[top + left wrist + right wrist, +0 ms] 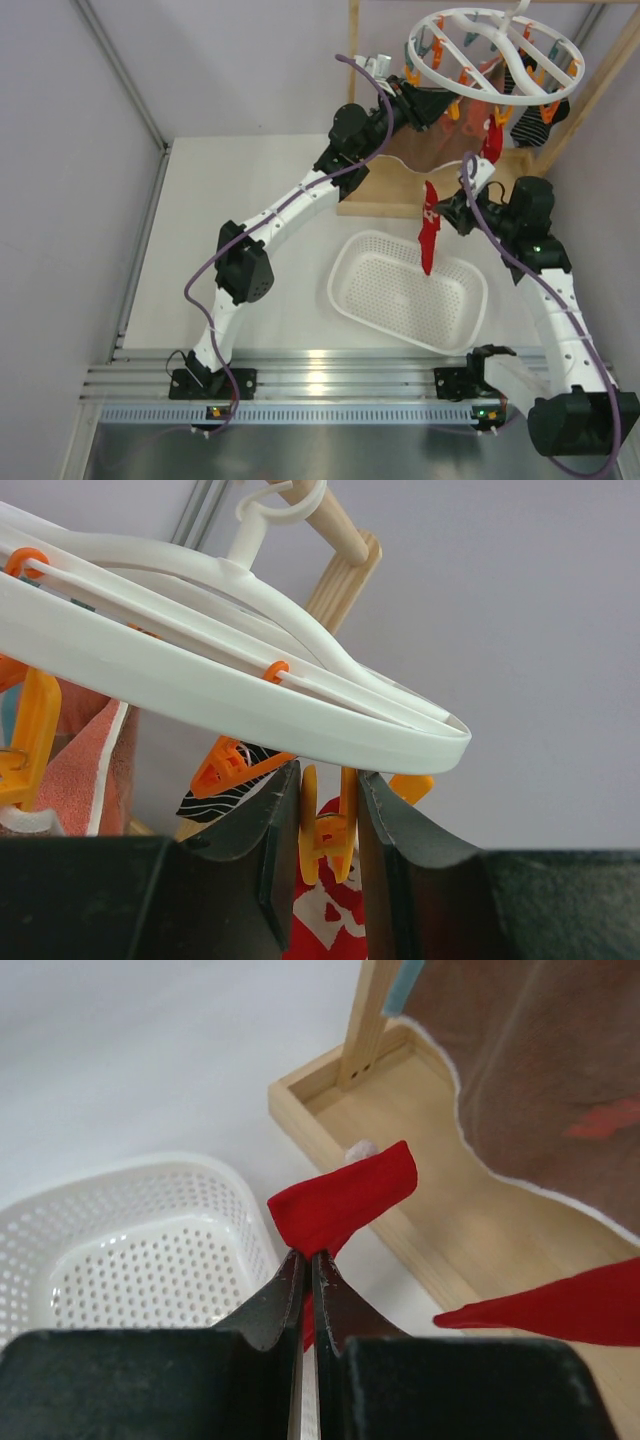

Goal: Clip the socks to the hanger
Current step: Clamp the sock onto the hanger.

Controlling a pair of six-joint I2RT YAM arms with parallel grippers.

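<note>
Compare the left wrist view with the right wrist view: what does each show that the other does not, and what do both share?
Only the left wrist view: the white ring hanger, the left claw shut on an orange clip, and a black striped sock beside it. Only the right wrist view: the white basket and the right claw shut on a red sock. Both: the wooden frame, salmon fabric and some red fabric.

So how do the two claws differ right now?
The left gripper is raised beneath the hanger, squeezing an orange clip; the right gripper sits lower, pinching a red sock. The left gripper's catch hangs from the hanger; the right gripper's dangles by the white basket. Both are shut on something.
</note>
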